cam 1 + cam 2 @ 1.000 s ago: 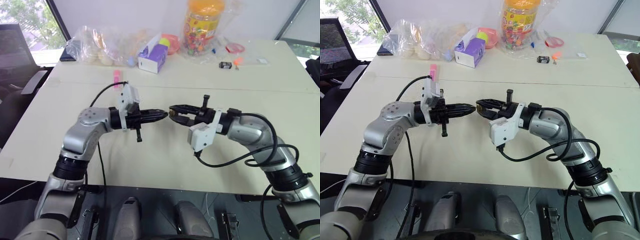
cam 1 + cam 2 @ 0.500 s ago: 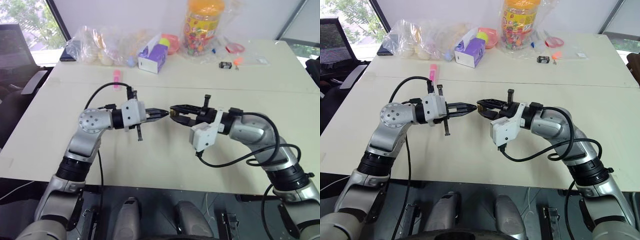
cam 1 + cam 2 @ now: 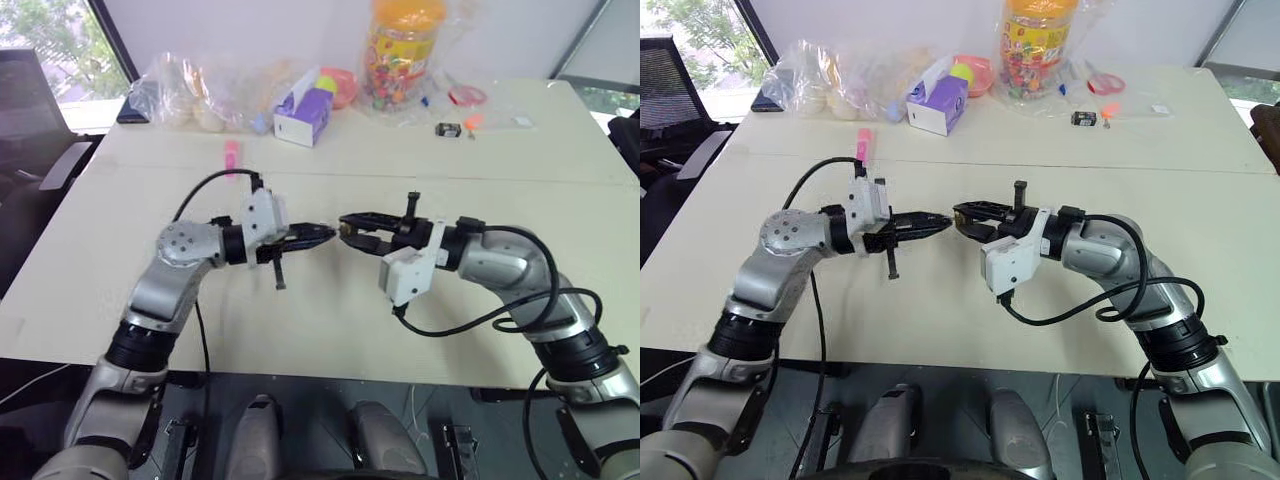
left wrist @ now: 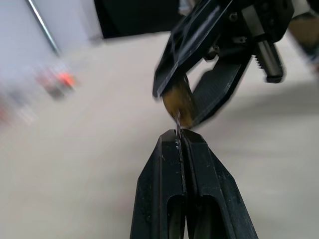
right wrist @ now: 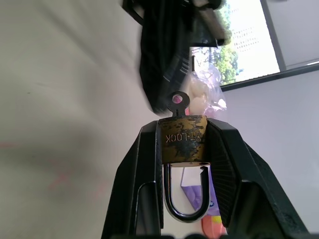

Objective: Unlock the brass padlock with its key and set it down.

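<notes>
1. Gripping the small yellow-gold brass padlock by its body, the right gripper has its black jaws partly closed on the lock's two flat sides, holding it in the air above the middle of the cream table.
2. In the right wrist view the padlock's silvery wire shackle hangs back between the jaws; one end stands free of the body, so the shackle is open.
3. A small silvery key sits in the padlock's end face, its round bow sticking out toward the other arm.
4. The left gripper has its jaws pressed fully together, tips just beside the right gripper's.
5. In the left wrist view a thin metal sliver shows between the closed tips, reaching to the padlock; whether it is pinched, I cannot tell.
6. Along the table's far edge lie clear plastic bags, a purple-and-white tissue box and a tall orange-lidded jar of coloured sweets.
</notes>
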